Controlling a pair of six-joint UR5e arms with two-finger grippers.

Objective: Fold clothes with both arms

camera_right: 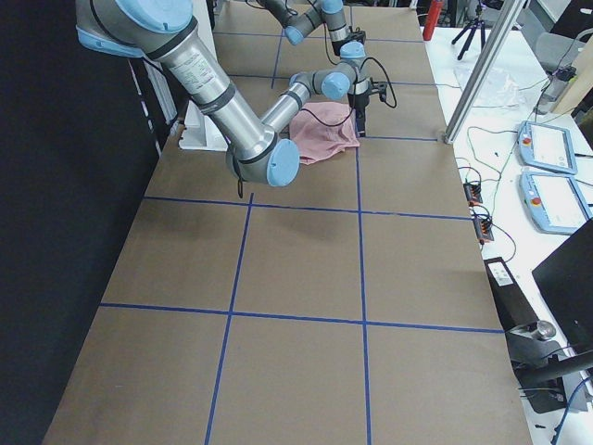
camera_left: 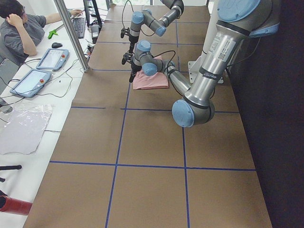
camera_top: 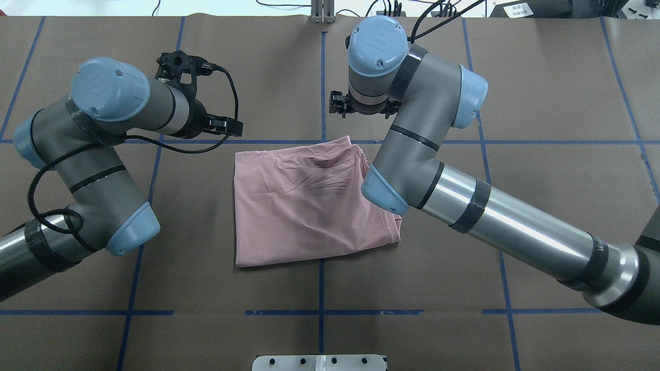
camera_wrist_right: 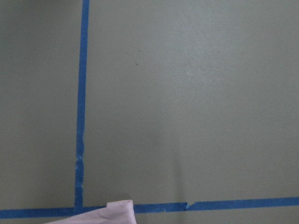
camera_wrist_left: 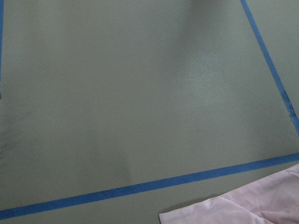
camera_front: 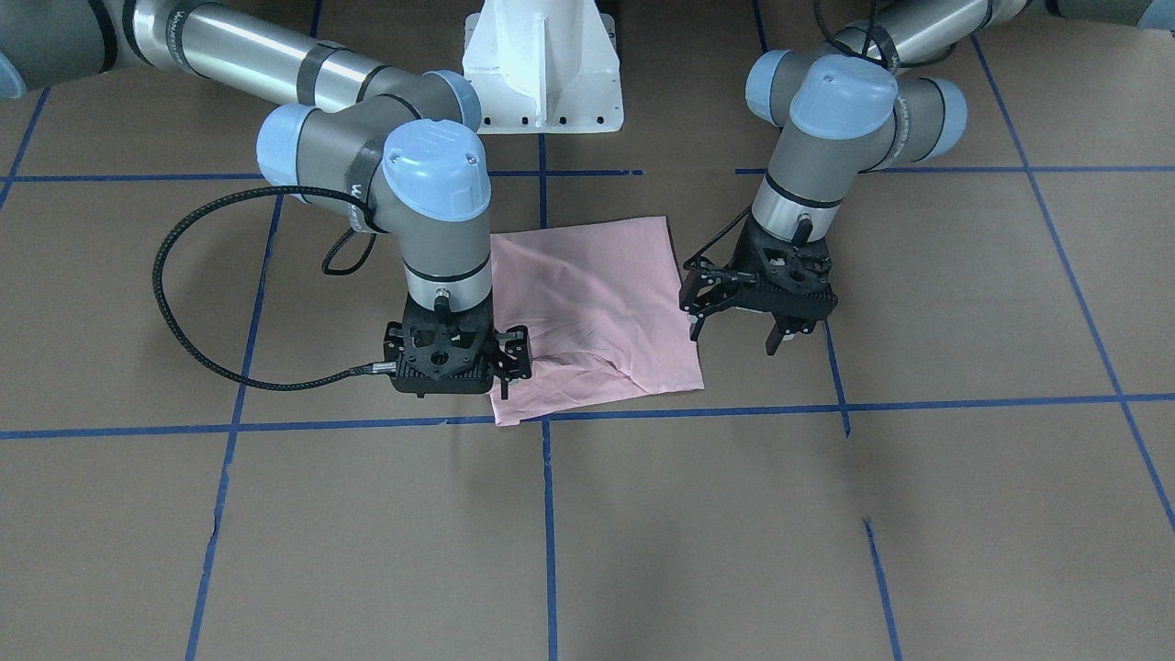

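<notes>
One pale pink T-shirt (camera_front: pixel 597 303) is lying on the middle of the table (camera_front: pixel 643 551), folded into a rough rectangle, and its print is not showing. It is sitting just in front of the white pedestal (camera_front: pixel 542 64), and its far corner from the robot is touching a blue tape line (camera_front: pixel 918 404). Creases are bunching up along that far side, while the half nearer the robot is lying smoother.

Over to the right gripper (camera_front: pixel 454 381): it is hanging straight down at the shirt's far corner, one black fingertip (camera_front: pixel 503 390) showing over the cloth's edge. Its jaws are looking spread and are gripping nothing, and its wrist camera is catching only a sliver of pink at the bottom of its view.

On the other side, the left gripper (camera_front: pixel 734 332) is hovering just beside the shirt's opposite edge, off the cloth, with both fingers held wide apart and empty. Its wrist camera is also seeing one pink corner past a tape line.

Both arms are bending in from the robot's side, black cables looping off their wrists. Beyond the table, in the left side view, a person (camera_left: pixel 21 33) is sitting at a desk.
</notes>
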